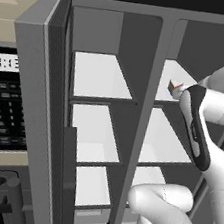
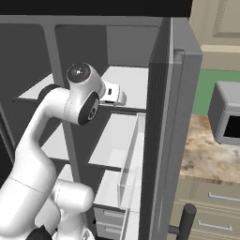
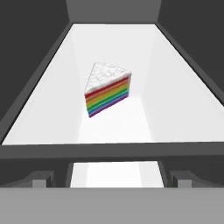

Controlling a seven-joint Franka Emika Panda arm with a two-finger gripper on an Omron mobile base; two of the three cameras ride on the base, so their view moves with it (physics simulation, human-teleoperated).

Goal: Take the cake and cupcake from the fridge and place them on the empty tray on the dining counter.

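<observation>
the small rainbow-layered cake wedge with a white top [image 3: 107, 89] sits alone mid-shelf on the white upper right shelf [image 3: 175, 109] of the tall grey fridge [image 1: 29, 107]. the two-finger gripper [image 3: 112, 181] hangs just outside the shelf edge, fingers spread wide and holding nothing. best to advance straight in, level, and straddle the wedge's flat layered sides before pinching.

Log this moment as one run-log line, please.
phase: reaching into fridge | target: cake on white shelf, untouched | gripper: open, short of cake
</observation>
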